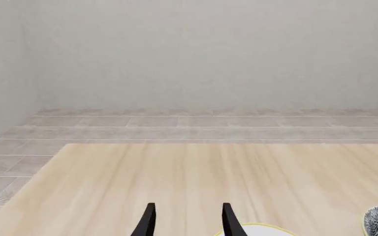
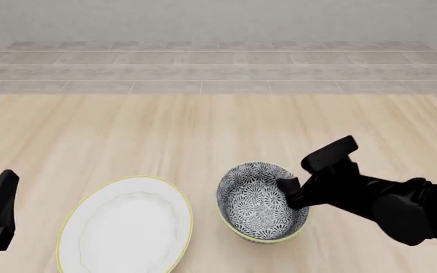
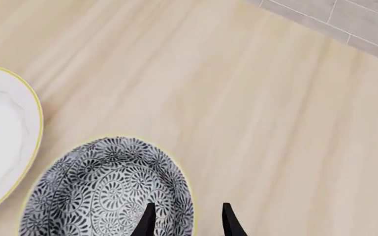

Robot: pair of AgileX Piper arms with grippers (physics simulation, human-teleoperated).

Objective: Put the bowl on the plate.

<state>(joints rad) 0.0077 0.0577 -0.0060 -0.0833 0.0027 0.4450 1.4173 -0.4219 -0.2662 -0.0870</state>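
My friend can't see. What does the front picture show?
The right pincer reaches over the rim of a black-and-white bowl on a wooden table. A white plate lies apart, left of it.

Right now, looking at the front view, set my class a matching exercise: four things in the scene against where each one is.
Column one:
1 bowl
2 plate
3 right gripper
4 left gripper

Column two:
A at the bowl's right rim
B low at the table's left edge
C on the table, left of the bowl
D on the table, right of the plate

Pairs: 1-D, 2-C, 3-A, 4-B
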